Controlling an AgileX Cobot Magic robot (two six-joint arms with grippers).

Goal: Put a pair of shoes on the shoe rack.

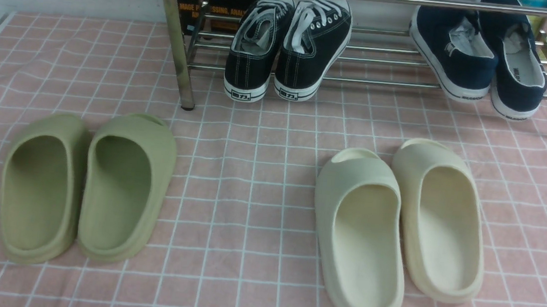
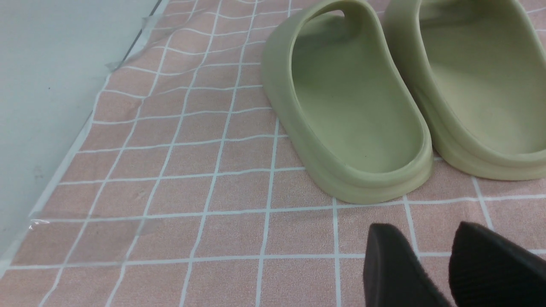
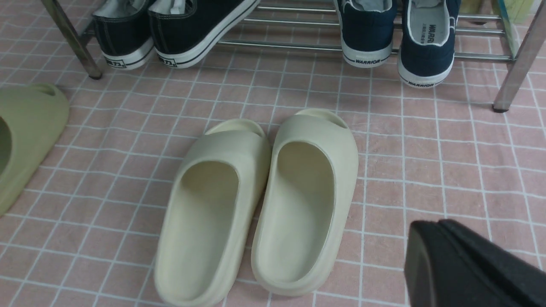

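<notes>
The two navy-blue slip-on shoes (image 1: 456,55) (image 1: 517,71) rest on the low bars of the silver shoe rack (image 1: 176,39) at its right end, heels toward me and overhanging the front bar. They also show in the right wrist view (image 3: 369,30) (image 3: 426,47), as does a rack leg (image 3: 516,59). My left gripper (image 2: 431,238) is open and empty, low over the cloth just in front of the green slide (image 2: 349,106). My right gripper (image 3: 435,230) is shut and empty, high over the cloth beside the cream slides (image 3: 303,204).
Black lace-up sneakers (image 1: 283,49) sit on the rack's left part. Two green slides (image 1: 84,185) lie front left and two cream slides (image 1: 397,225) front right on the pink checked cloth (image 1: 251,171). A pale wall edge (image 2: 42,106) borders the cloth at left.
</notes>
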